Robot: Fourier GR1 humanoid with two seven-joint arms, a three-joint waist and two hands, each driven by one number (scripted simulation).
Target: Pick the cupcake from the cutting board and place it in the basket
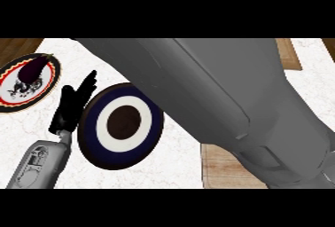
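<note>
Neither the cupcake nor a basket shows in the head view. My right forearm (222, 102) crosses close to the camera from the lower right to the top centre and hides much of the counter; its hand is out of sight. Part of the wooden cutting board (226, 168) shows below that arm, and a separate wooden piece at the upper right. My left hand (71, 105) stands open at the left, fingers up, beside a round dish (121, 146) with a dark blue rim, a white ring and a brown centre.
A plate (8, 97) with a red and black rim sits at the far left with a dark purple, eggplant-like thing (36, 68) on it. The counter (177, 155) is white marble, and a wooden floor shows at the upper left.
</note>
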